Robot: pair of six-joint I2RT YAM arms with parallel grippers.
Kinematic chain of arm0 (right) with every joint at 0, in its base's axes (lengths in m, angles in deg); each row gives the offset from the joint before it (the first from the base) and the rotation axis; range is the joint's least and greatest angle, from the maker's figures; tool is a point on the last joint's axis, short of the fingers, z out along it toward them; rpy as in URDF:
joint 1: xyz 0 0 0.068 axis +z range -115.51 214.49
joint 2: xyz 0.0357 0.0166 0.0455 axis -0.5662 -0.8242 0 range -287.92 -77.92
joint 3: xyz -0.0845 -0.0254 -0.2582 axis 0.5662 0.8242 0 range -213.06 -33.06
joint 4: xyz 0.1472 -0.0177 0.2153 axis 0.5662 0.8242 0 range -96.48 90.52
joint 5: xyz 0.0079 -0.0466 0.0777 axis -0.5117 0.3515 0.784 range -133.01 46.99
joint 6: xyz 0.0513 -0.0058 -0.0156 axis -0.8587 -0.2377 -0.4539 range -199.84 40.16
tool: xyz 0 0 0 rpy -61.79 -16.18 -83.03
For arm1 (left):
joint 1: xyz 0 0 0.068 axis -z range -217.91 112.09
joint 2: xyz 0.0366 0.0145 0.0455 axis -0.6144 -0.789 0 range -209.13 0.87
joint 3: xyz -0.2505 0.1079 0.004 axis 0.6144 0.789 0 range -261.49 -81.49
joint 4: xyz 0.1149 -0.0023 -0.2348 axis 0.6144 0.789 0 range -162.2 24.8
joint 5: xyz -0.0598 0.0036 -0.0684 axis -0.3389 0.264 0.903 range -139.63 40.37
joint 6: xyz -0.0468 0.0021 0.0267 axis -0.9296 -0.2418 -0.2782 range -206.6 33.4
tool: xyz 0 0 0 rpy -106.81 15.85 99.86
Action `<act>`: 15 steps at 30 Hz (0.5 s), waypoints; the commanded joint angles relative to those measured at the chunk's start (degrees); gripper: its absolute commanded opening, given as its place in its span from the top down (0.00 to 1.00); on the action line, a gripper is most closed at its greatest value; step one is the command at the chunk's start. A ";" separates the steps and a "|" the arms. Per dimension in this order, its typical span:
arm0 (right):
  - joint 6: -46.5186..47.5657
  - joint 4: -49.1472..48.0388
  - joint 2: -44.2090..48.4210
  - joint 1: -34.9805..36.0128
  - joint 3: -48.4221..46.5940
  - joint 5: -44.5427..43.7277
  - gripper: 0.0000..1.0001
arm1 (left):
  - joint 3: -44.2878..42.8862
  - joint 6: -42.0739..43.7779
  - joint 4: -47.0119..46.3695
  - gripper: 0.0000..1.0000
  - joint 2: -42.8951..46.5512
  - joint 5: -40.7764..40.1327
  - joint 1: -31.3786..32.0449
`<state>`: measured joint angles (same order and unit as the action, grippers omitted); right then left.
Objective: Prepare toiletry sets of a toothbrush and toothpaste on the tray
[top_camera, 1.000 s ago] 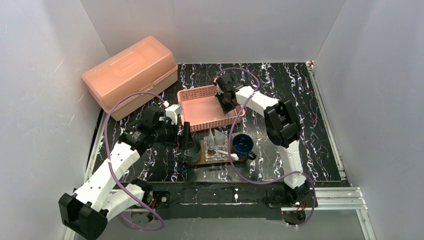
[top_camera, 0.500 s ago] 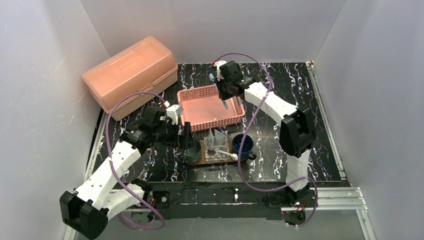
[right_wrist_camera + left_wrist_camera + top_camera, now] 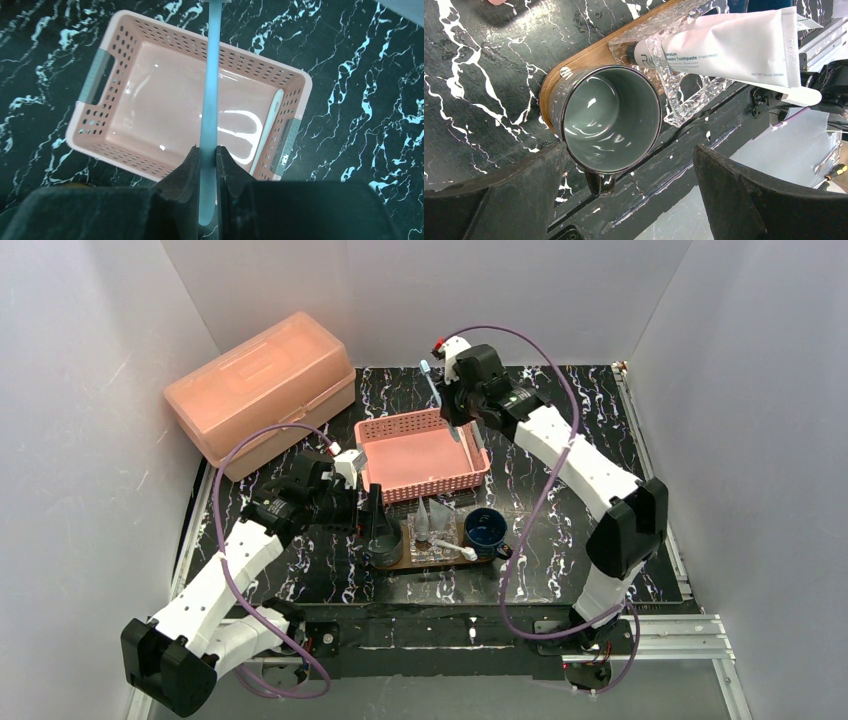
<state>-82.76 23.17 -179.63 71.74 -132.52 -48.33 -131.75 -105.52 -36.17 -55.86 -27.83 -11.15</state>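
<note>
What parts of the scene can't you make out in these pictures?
1. Head of the blue toothbrush: right wrist view, cut off by the top edge; too small in the top view.
2. The tray: left wrist view, mostly covered by the grey mug and clear box.
3. Contents of the blue mug: top view, too small and dark.

The basket point(image 3: 400, 423) is sitting mid-table, a toothbrush point(image 3: 267, 127) lying in it; before it the tray point(image 3: 583, 57) is carrying a left mug point(image 3: 383, 545), toothpaste tubes point(image 3: 423, 515) and a right mug point(image 3: 485, 530).
</note>
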 commanded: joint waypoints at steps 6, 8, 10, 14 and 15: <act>0.11 4.30 11.96 0.27 3.68 7.87 0.99 | -2.28 1.78 0.36 0.02 1.51 0.16 0.22; 0.10 5.50 14.08 0.27 4.93 9.84 0.99 | -3.41 1.50 0.71 0.02 1.46 1.18 0.22; 0.11 6.51 16.49 0.27 6.56 12.38 0.99 | -4.49 0.89 0.95 0.02 1.25 3.19 0.22; 0.27 8.36 21.01 0.27 10.06 15.83 0.99 | -7.16 -0.78 0.97 0.02 0.79 8.04 0.29; 0.36 8.76 21.96 0.27 11.00 16.79 0.99 | -7.92 -1.11 0.97 0.02 0.81 8.94 0.24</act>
<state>-82.80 29.74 -162.65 71.77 -124.17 -37.36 -135.58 -105.28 -35.88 -55.62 -24.75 -11.15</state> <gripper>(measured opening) 0.197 0.983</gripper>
